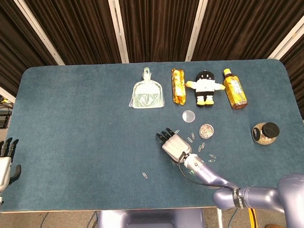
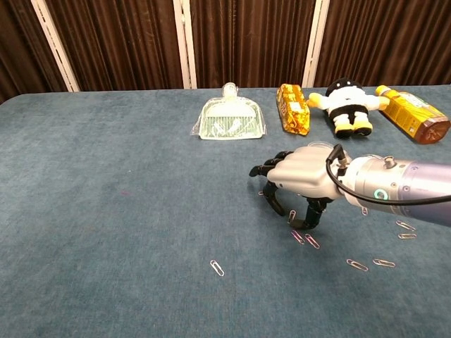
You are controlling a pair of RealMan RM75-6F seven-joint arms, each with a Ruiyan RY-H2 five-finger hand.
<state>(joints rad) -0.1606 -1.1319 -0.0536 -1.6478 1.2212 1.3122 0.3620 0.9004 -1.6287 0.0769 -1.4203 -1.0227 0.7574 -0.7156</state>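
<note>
My right hand [image 1: 172, 143] hangs palm down over the blue table cloth, just right of the middle. In the chest view the right hand [image 2: 296, 179] has its fingers spread and curled down, tips at or just above the cloth. Several paper clips lie around it; one clip [image 2: 292, 215] sits between thumb and a finger, and I cannot tell whether it is pinched. Two more clips [image 2: 305, 239] lie just in front of the hand. My left hand [image 1: 1, 161] hovers off the table's left edge, fingers straight and apart, holding nothing.
Along the back stand a clear dustpan [image 1: 147, 94], a yellow snack packet [image 1: 178, 85], a black-and-white plush toy [image 1: 205, 88] and an amber bottle [image 1: 234, 88]. A clear lid [image 1: 189, 116], a small round tub [image 1: 206, 131] and a black-lidded jar [image 1: 266, 133] lie right. A lone clip [image 1: 145, 175] lies front.
</note>
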